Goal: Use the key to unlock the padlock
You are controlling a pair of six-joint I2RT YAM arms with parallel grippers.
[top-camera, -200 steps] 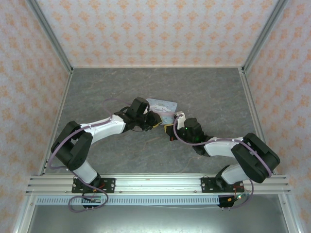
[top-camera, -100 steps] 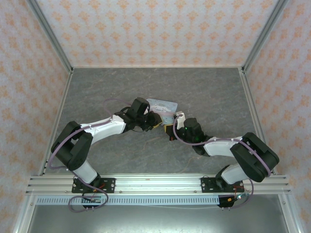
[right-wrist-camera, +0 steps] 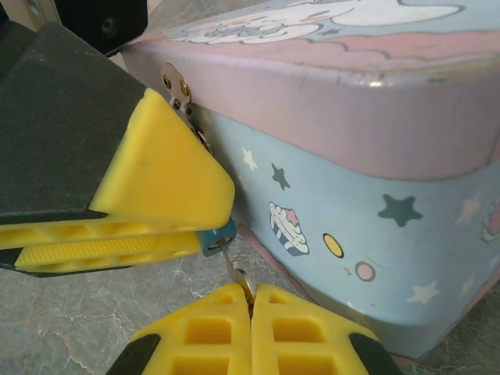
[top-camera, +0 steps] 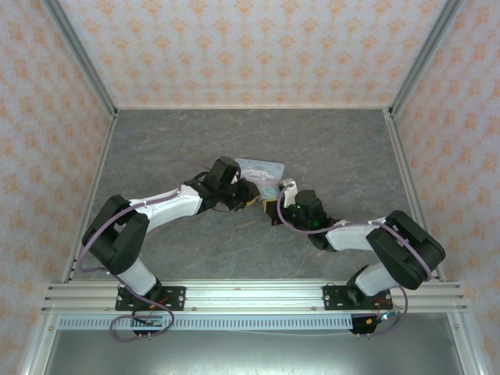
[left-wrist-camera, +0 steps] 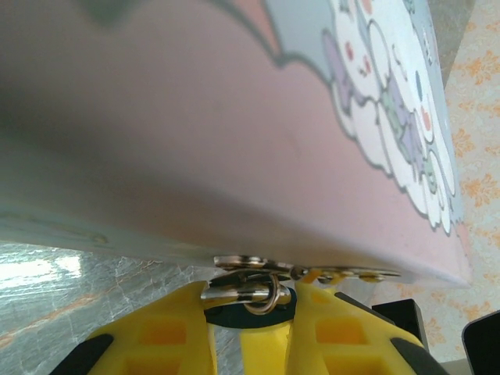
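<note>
Crowding in at the tin box [top-camera: 259, 167], we're working mid-floor, with open grey floor [top-camera: 156, 141] on every side out to the patterned walls [top-camera: 234, 47]. Count it up: one tin box, one padlock, one key, two grippers. The left gripper [left-wrist-camera: 250, 308] is clamped tight on the teal padlock [right-wrist-camera: 214, 237], just below the hasp [right-wrist-camera: 175, 84] at the tin box's corner edge. The right gripper [right-wrist-camera: 251, 295] has its fingers pressed together on the key [right-wrist-camera: 233, 262]. Its thin shaft runs up to the padlock's underside, close beside the tin box's side.
</note>
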